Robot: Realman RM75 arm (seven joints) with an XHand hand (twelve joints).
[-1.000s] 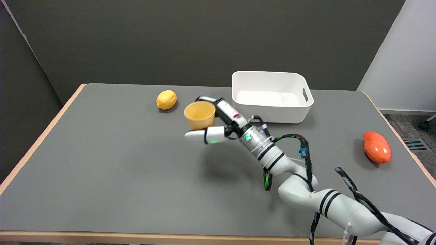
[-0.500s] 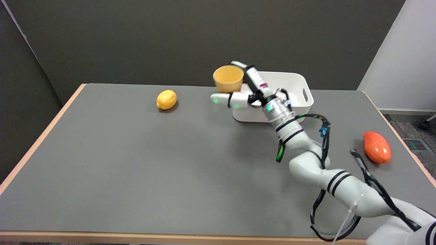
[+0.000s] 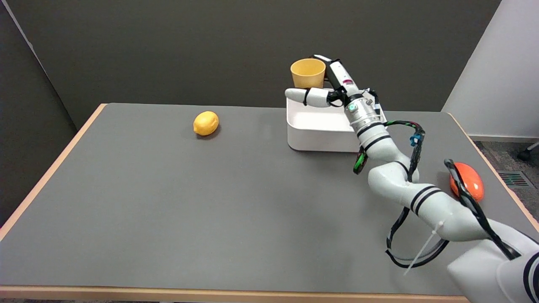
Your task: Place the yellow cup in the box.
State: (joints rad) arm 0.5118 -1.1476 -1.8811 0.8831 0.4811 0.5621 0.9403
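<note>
while gripping the yellow cup [image 3: 308, 73], the right hand [image 3: 326, 86] hangs above the box [image 3: 313, 134] rim.

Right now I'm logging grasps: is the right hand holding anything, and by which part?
Yes: the right hand holds the yellow cup upright, its fingers against the cup's side wall, thumb below it.

The right hand [image 3: 327, 86] is carrying the yellow cup [image 3: 308, 73] up and rightward from beside the lemon, now holding it upright in the air over the white box [image 3: 318, 132].
</note>
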